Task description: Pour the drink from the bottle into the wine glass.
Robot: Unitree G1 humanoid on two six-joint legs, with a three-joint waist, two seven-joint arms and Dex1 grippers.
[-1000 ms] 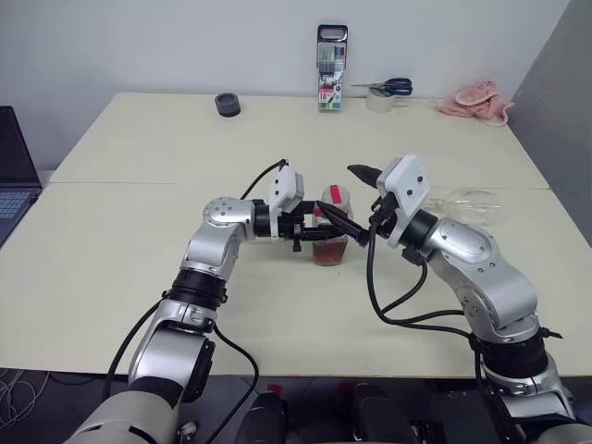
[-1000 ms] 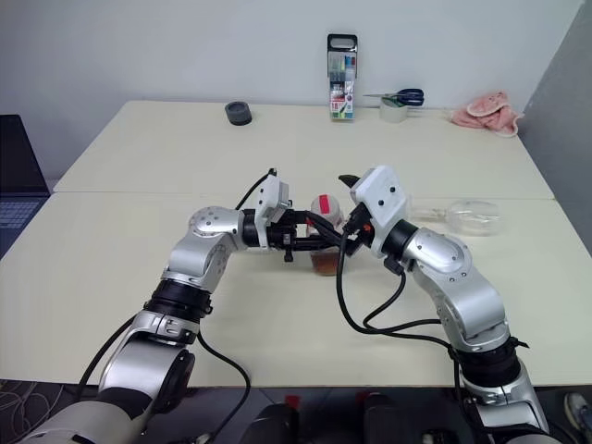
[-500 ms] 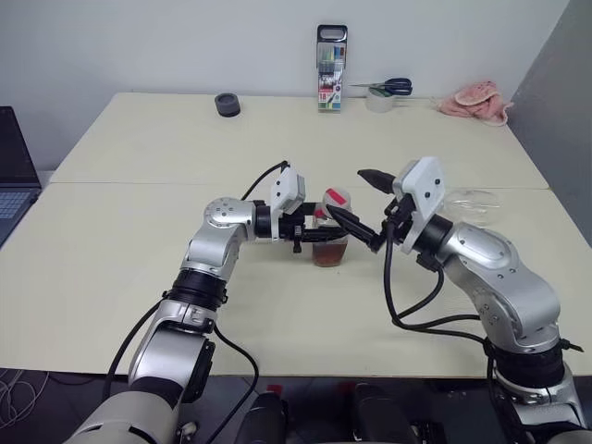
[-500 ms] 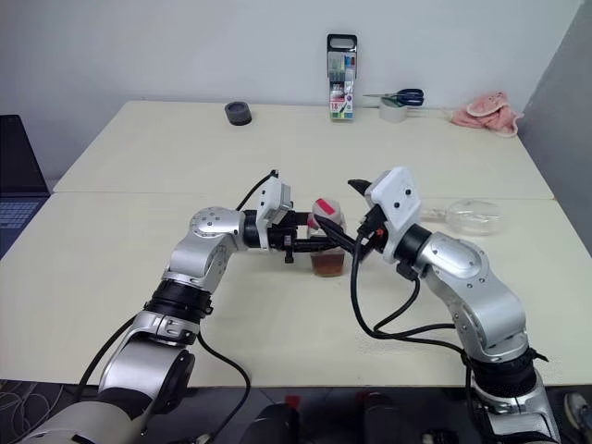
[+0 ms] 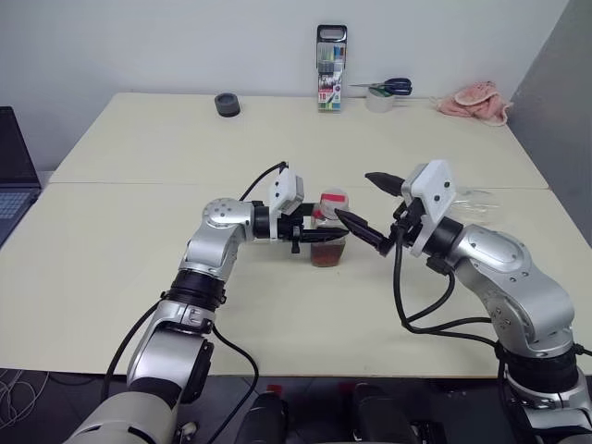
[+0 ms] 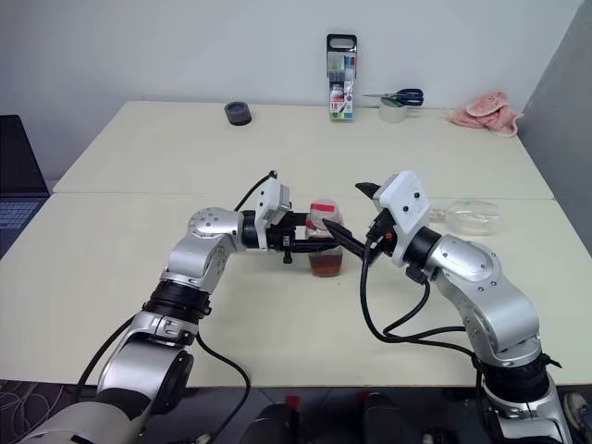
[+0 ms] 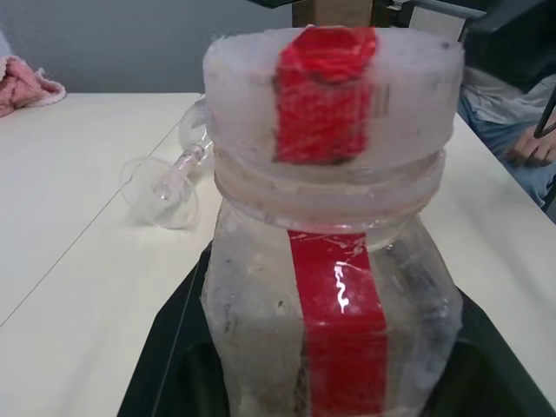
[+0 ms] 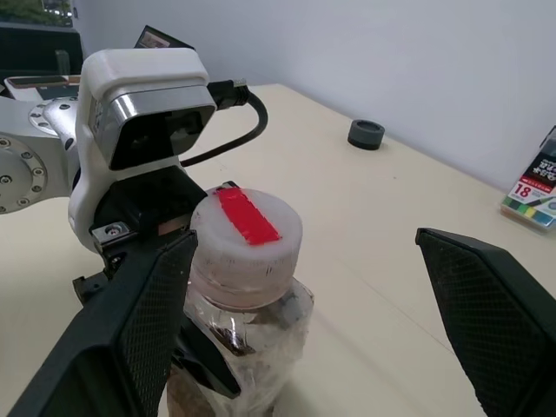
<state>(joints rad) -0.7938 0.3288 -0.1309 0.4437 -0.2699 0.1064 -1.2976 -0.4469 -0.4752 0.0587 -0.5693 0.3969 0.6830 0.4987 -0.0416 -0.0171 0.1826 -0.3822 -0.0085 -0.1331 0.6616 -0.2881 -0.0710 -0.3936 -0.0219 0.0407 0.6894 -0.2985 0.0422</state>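
Pouring has not begun: the bottle (image 5: pixel 329 231) stands capped at frame centre on the table (image 5: pixel 139 268), drink (image 5: pixel 328 252) low inside, and the wine glass (image 5: pixel 470 205) lies on its side at centre right. Uncapping, righting the glass and pouring remain, I judge. The left gripper (image 5: pixel 314 231) clamps the bottle's body from the left; the right gripper (image 5: pixel 370 208), fingers spread wide and empty, sits just right of the cap.
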